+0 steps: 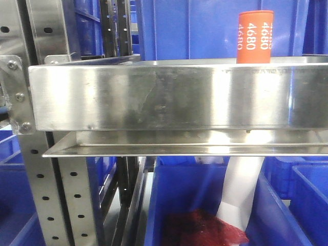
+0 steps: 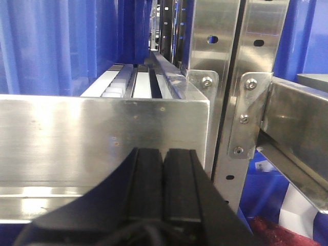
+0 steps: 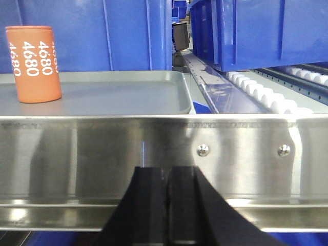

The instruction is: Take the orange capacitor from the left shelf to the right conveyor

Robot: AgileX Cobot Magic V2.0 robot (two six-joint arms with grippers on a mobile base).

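Right wrist-mounted view: right jaws closed, empty, level before left shelf lip; left jaws closed too

Light is bright and even, with no hard shadows; only the space beneath the left shelf falls dimmer. Its brushed steel lip shows pale blotches and vertical streaks of glare, and the lip's bottom edge stays mostly grey in every view. White print on the orange capacitor reads crisply. In the wrist views the left end effector and right end effector are near-black, soft-edged shapes with little detail. The blue bins behind look smeared.
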